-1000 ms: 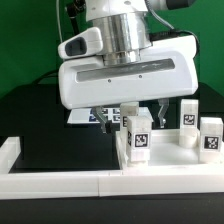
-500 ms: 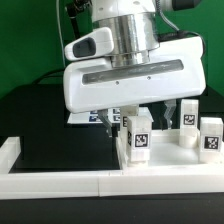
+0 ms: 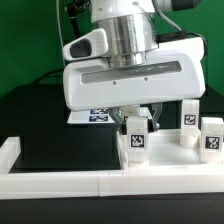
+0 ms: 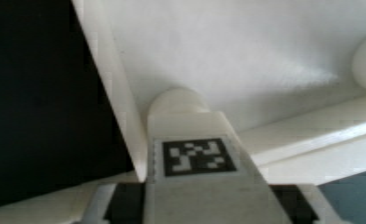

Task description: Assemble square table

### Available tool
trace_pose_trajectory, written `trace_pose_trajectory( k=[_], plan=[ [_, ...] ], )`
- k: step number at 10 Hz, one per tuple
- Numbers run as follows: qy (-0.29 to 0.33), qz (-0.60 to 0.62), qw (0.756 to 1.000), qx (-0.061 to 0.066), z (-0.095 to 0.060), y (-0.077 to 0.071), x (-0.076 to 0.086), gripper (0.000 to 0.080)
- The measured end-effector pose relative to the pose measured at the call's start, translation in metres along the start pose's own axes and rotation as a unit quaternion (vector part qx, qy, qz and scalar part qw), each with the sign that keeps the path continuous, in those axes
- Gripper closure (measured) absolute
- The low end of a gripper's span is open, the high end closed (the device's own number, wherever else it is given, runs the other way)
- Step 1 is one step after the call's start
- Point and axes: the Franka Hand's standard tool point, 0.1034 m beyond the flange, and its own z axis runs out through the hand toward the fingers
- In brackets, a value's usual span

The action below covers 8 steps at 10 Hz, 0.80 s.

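A white leg [image 3: 137, 136] with a black-white tag stands upright on the white square table top [image 3: 170, 160] at the exterior view's right. My gripper [image 3: 136, 122] hangs straight above it, its fingers down on either side of the leg's upper part, shut on it. In the wrist view the tagged leg [image 4: 198, 150] fills the space between my gripper's [image 4: 201, 205] dark pads [image 4: 135, 200], above the table top's raised rim and floor [image 4: 269, 60]. Two more tagged legs [image 3: 189, 113] [image 3: 211, 136] stand at the far right.
The marker board [image 3: 95, 116] lies behind the gripper on the black table [image 3: 50, 130]. Long white border bars run along the front [image 3: 60, 181] and the left [image 3: 8, 150]. A green wall stands at the back.
The gripper has shifted a little sideways, and its fingers, spread wide apart before, have closed in on the tagged leg. The other legs have not moved.
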Motion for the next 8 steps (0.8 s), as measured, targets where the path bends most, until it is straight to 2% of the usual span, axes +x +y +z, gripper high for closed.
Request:
trace_pose_trajectory(
  k=[3, 4, 5, 7, 8],
  plan=[
    [0.000, 0.087, 0.996, 0.000, 0.0000, 0.0002, 0.0001, 0.0509],
    [0.001, 0.188, 0.982, 0.004, -0.0008, -0.0005, 0.0012, 0.0509],
    [-0.002, 0.298, 0.955, 0.012, -0.0001, -0.0009, 0.0008, 0.0509],
    [-0.020, 0.465, 0.884, 0.046, 0.0022, 0.0006, 0.0009, 0.0509],
    [-0.022, 0.500, 0.864, 0.047, 0.0026, -0.0006, 0.0002, 0.0509]
  ],
)
